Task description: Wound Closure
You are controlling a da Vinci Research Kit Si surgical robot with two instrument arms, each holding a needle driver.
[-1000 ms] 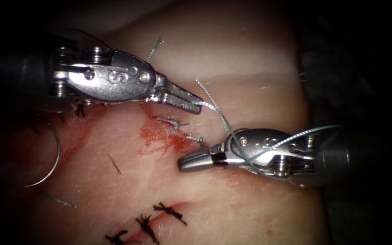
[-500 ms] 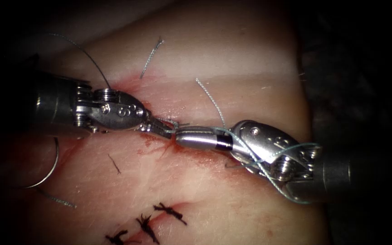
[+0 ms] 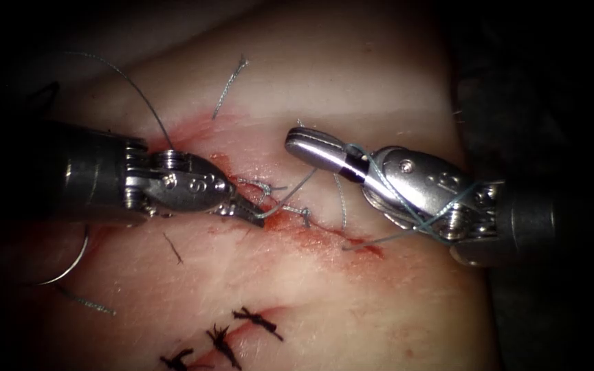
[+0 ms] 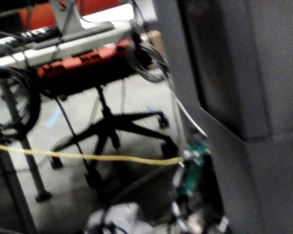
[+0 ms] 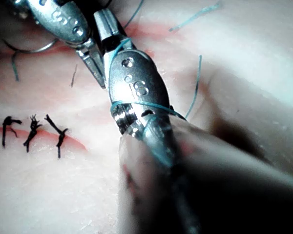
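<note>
I hold the left arm's steel needle driver (image 3: 245, 209) low over the pale pork-belly tissue (image 3: 352, 96), its jaws pressed together on the thin blue-grey suture thread (image 3: 290, 197) just left of the knot at the cut (image 3: 311, 227). I judge that low, close hold is there to keep the long strand in hand. From those jaws the thread arcs up and right to the right arm's steel needle driver (image 3: 304, 143), which stands a little above and right of the cut with its jaws pressed together; several turns of thread lie wrapped around its neck and wrist, and whether its tips pinch any strand I cannot tell. In the right wrist view the same tool (image 5: 103, 22) carries blue loops about its body, beside the other driver's tip (image 5: 95, 70).

The curved steel needle (image 3: 80, 251) lies free on the tissue far left of the cut, held by neither tool and not in the tissue, parked, I judge, clear of the thread work. Red fluid (image 3: 328, 237) stains the cut's line. Three dark finished stitches (image 3: 242, 333) sit along a second cut nearer the camera, and a cut end of thread (image 3: 229, 84) lies on the tissue beyond.
</note>
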